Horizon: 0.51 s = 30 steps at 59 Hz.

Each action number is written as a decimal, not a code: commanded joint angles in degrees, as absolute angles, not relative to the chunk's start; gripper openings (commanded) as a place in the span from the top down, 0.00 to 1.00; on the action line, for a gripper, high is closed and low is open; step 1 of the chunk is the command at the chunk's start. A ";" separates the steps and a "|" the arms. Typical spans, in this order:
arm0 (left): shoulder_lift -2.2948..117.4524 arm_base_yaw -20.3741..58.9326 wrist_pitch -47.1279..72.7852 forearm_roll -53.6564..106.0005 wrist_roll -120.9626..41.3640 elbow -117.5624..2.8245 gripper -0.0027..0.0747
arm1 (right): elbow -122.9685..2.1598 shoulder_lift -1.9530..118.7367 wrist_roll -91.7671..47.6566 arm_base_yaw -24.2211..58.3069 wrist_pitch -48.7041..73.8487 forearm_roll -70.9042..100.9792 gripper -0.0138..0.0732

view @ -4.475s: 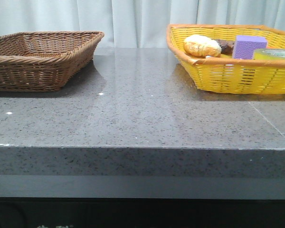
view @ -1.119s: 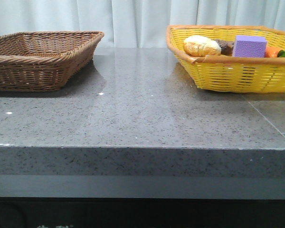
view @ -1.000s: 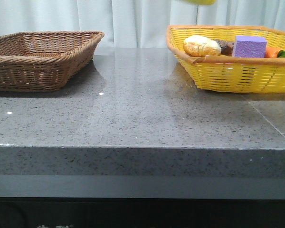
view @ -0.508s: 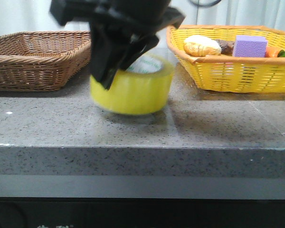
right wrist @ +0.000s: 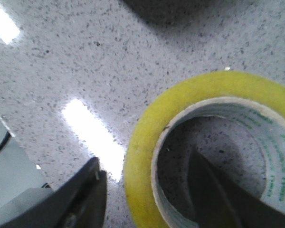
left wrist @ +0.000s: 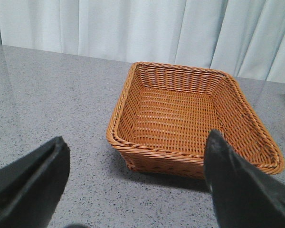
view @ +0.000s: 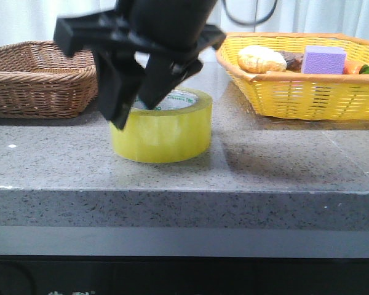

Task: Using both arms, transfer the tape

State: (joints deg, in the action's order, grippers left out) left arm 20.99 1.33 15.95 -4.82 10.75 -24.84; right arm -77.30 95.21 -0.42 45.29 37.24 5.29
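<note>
Tape (view: 162, 126) sits flat on the grey stone table (view: 264, 166), near its front edge, between the two baskets. My right gripper (view: 135, 101) is down over it: one finger (right wrist: 206, 190) reaches inside the core, the other finger (right wrist: 85, 194) hangs outside the yellow wall, so the roll's wall is between the two. In the wrist view both show a gap to the wall, so the jaws look spread and not pinching. Roll is translucent yellow with a white inner ring; green print runs round that ring, too small and blurred to read in either view. No brand legible anywhere.

My left gripper (left wrist: 133, 190) is spread wide and holds nothing, fingers apart over bare table, looking at the brown wicker basket (left wrist: 190, 118), which has nothing in it that I can see.

Front view: brown wicker basket stands at the table's far left, partly hidden behind my right arm. Yellow basket (view: 307, 92) stands at far right, well apart from the tape. In it: a pale bread-like lump (view: 261, 58), a purple block (view: 323, 59), something dark between them, and an orange and green item at the right edge. Light curtain (view: 49, 18) behind.
</note>
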 commanded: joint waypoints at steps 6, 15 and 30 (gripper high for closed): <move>21.78 1.34 11.89 -4.75 11.38 -26.80 0.24 | -80.75 84.90 -0.95 44.50 35.15 5.10 0.32; 21.78 1.34 11.89 -4.75 11.38 -26.80 0.24 | -81.09 80.24 0.44 41.57 35.07 5.10 0.53; 21.78 1.34 11.89 -4.75 11.38 -26.80 0.24 | -79.99 74.22 2.19 33.10 35.73 5.15 0.92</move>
